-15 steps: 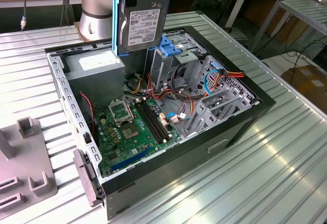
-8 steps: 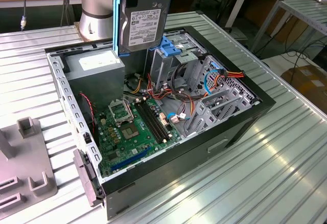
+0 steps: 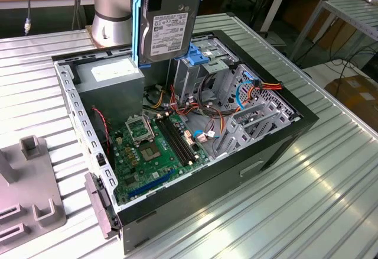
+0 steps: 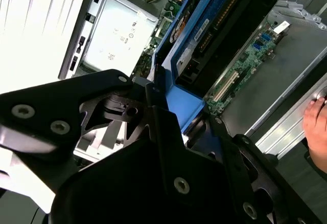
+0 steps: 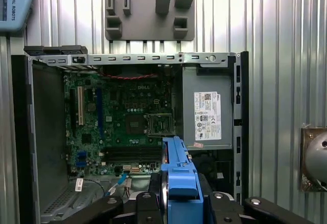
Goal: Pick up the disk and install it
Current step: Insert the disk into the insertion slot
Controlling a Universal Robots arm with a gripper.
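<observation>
At the exterior view's left sits the power supply [image 3: 112, 73]. Beside it my tool [image 4: 173, 106] clenches the disk [image 3: 171, 25] upright above the open case [image 3: 236, 173]. I'd judge its blue rails must square with the drive cage [image 3: 207, 64], further right, before lowering.

Ribbed metal table [image 3: 331, 170] carries an open computer case [image 3: 224, 188] (lid off), grey fixture [image 3: 41, 209].

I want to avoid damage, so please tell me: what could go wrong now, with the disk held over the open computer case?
If the jaws slip on the blue rail, the disk could fall onto the motherboard. Loose cables beside the drive cage could snag it. A hand is close by.
</observation>
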